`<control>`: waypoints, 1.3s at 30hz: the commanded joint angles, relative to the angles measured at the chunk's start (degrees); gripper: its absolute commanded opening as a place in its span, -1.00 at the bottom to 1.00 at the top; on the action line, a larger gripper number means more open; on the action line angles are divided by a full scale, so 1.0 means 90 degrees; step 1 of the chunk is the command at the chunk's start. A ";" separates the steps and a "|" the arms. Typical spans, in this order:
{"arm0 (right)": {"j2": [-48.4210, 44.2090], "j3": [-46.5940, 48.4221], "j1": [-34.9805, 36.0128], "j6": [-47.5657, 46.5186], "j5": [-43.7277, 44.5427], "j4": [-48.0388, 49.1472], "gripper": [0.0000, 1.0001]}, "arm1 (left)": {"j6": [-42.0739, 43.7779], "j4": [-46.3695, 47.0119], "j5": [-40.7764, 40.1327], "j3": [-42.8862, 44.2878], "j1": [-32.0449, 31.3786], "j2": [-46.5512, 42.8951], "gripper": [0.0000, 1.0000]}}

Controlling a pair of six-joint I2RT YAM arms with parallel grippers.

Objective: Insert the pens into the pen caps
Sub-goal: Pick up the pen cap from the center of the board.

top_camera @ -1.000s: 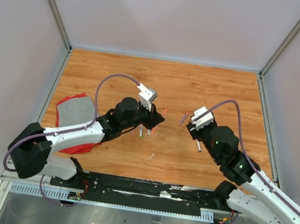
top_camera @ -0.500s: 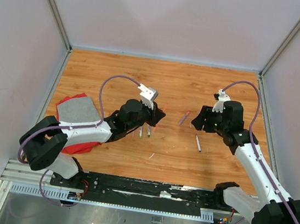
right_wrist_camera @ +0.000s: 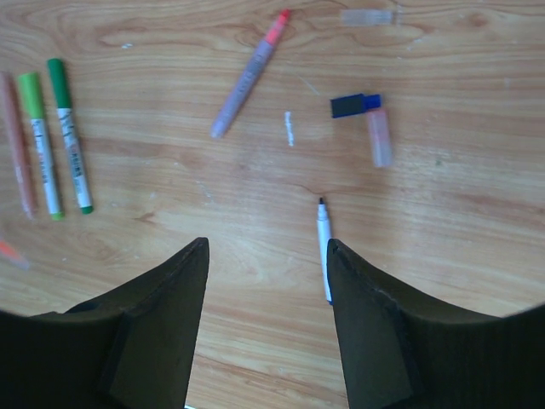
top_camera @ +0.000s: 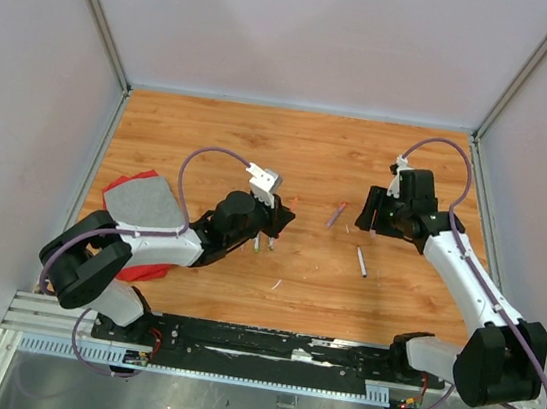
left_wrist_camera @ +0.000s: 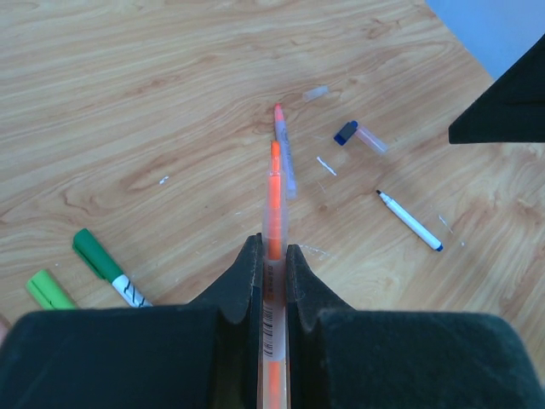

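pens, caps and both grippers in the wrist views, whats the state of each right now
left gripper: shut on the orange pen
orange pen: held, pointing forward
right gripper: open, empty
white pen: uncapped, lying flat
dark green pen: capped, lying flat
light green pen: capped, lying flat
clear cap: loose, on its side

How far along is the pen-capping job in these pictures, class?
Seemingly done: the dark green pen and light green pen lie capped. In hand: the left fingers clamp an orange pen. Left: a bare-tipped white pen lies apart from a blue cap, below the open right fingers.
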 commanded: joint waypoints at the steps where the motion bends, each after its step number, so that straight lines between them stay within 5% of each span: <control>1: 0.0188 0.0207 -0.0082 -0.0351 0.0889 -0.0580 0.15 | 0.0129 0.0514 -0.0174 -0.0014 0.0022 0.0195 -0.99; 12: 0.1796 0.1275 -0.0218 -0.0967 0.1311 -0.0776 0.06 | 0.0166 0.0495 -0.0135 0.0041 0.0022 0.0283 -0.99; 23: 0.3611 0.2894 -0.0360 -0.1249 0.1220 -0.0937 0.19 | 0.0166 0.0491 -0.0105 0.0065 0.0022 0.0332 -0.99; 39: 0.4892 0.3982 -0.0432 -0.1045 0.1019 -0.1321 0.20 | 0.0146 0.0480 -0.0056 0.0111 0.0022 0.0393 -0.99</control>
